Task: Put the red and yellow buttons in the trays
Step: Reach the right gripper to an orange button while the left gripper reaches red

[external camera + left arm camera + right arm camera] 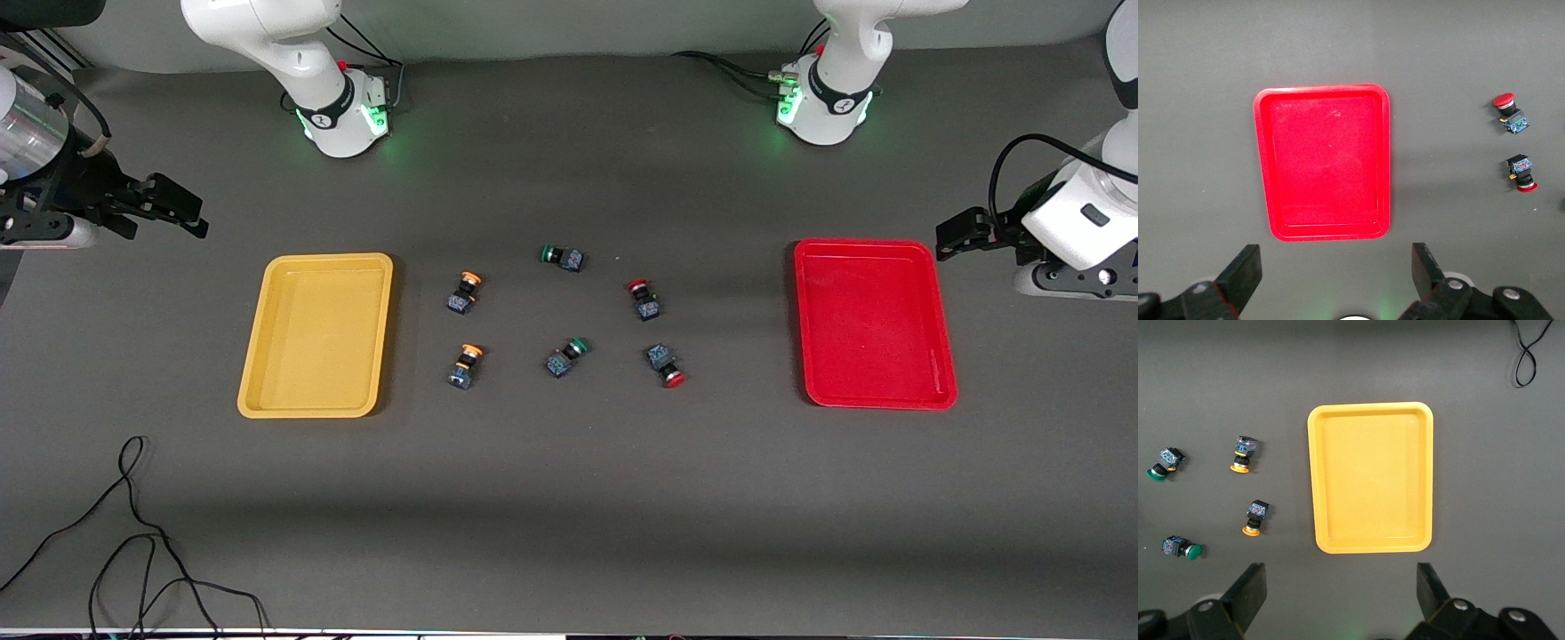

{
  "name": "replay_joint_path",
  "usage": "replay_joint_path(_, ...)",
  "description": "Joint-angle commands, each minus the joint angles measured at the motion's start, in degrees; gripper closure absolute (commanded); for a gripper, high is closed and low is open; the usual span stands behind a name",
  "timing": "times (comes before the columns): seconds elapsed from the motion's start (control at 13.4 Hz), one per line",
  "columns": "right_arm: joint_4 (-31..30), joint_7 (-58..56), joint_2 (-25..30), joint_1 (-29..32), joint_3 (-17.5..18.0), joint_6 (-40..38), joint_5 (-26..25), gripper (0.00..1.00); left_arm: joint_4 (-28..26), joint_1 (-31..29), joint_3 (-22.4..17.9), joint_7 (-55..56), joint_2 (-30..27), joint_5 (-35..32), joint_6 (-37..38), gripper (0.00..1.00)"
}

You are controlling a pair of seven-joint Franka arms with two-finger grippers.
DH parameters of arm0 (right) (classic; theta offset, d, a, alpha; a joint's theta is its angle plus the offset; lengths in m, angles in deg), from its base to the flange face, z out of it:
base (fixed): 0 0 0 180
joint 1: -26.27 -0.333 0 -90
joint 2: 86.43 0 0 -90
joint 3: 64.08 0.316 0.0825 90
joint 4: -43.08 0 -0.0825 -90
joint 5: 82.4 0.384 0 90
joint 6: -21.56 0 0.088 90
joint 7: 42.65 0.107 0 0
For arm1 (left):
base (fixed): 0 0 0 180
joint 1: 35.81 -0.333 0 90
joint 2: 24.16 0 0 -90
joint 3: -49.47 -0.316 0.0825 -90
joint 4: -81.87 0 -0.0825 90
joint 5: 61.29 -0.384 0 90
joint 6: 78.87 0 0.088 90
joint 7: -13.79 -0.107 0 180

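Two yellow buttons (464, 292) (465, 364) lie on the grey table beside the yellow tray (316, 336); the right wrist view shows them (1243, 453) (1256, 517) and that tray (1370, 477). Two red buttons (644, 300) (665, 364) lie toward the red tray (874, 324), also seen in the left wrist view (1510, 113) (1521, 173) with that tray (1323, 162). Both trays hold nothing. My right gripper (173, 206) (1341, 587) hangs open at the right arm's end of the table. My left gripper (962, 233) (1336, 267) hangs open at the left arm's end.
Two green-capped switches (563, 257) (566, 356) lie between the yellow and red buttons. A black cable (133, 533) loops over the table near the front camera at the right arm's end. The arms' bases (342, 111) (827, 107) stand farthest from the camera.
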Motion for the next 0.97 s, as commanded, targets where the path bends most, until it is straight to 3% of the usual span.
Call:
replay_joint_path(0.0,1.21,-0.16,-0.16,-0.29,0.15,-1.26,-1.13,0.0,-0.98,0.47,-0.31,0.79,-0.95,0.46,-0.88,0.0)
replay_joint_path(0.37,1.3,-0.95,-1.31,-0.29,0.15,-1.0,-1.22,0.0,-2.99,0.64,-0.14,2.53,-1.82,0.46,-2.38,0.0)
replay_joint_path(0.52,1.3,-0.86,-3.05,-0.46,0.23,-1.0,-1.22,0.0,-6.58,1.78,0.83,4.64,-3.49,0.46,-4.3,0.0)
replay_joint_path(0.89,0.68,-0.26,-6.22,-5.02,0.85,-4.17,-1.22,0.0,-12.05,11.86,1.01,19.47,-4.2,3.45,-8.96,0.0)
